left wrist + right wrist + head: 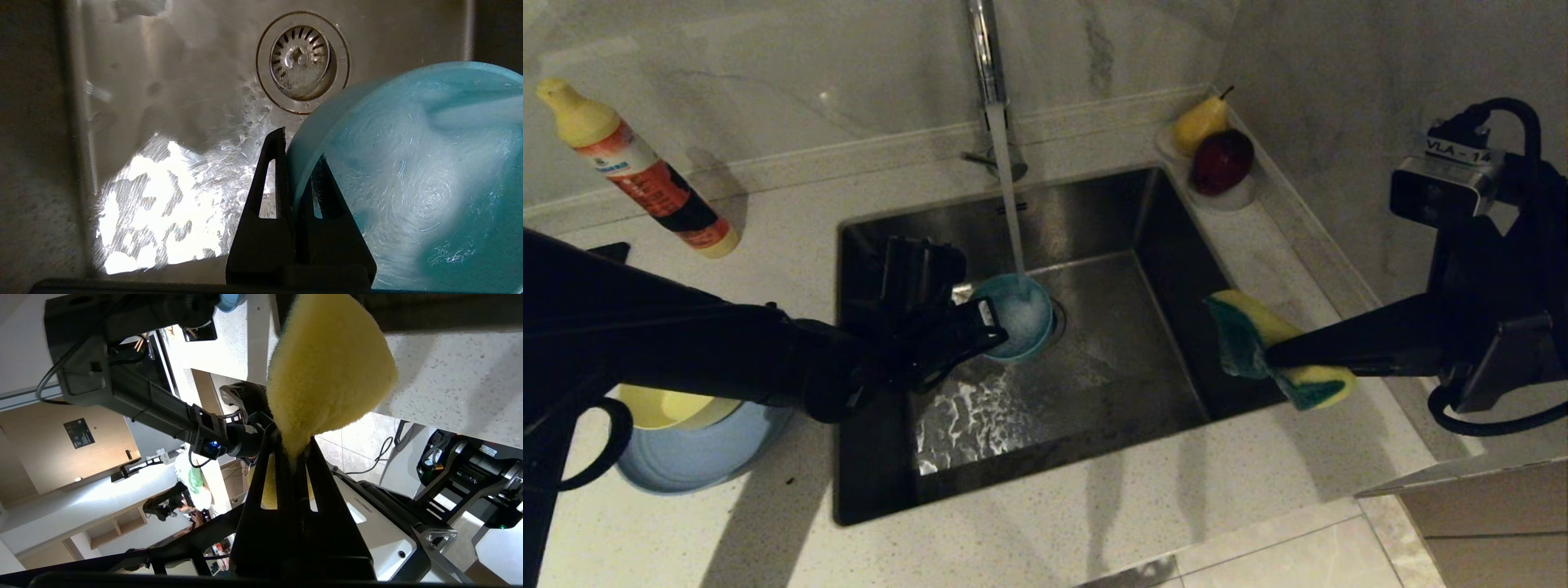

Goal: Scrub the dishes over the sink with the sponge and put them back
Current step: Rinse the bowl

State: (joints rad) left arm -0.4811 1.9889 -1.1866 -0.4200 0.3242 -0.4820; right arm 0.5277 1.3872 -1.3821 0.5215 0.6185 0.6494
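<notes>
Over the sink (1094, 392), my left gripper (995, 323) is shut on the rim of the teal bowl (1019, 317), one finger inside and one outside. Water from the tap (985, 57) streams into the bowl. In the left wrist view the bowl (408, 183) swirls with water beside the gripper (298, 151), near the drain strainer (302, 61). My right gripper (1270, 355) is shut on the yellow and green sponge (1241, 335) above the sink's right rim, apart from the bowl. The sponge (327, 367) bulges beyond the gripper (292, 447). A pale-yellow bowl (666, 407) sits in the light-blue plate (703, 457) on the left counter.
A yellow-capped detergent bottle (645, 171) stands at the back left of the counter. A pear (1201, 122) and a red apple (1221, 159) rest in a white dish (1237, 198) at the back right corner. A wall rises close on the right.
</notes>
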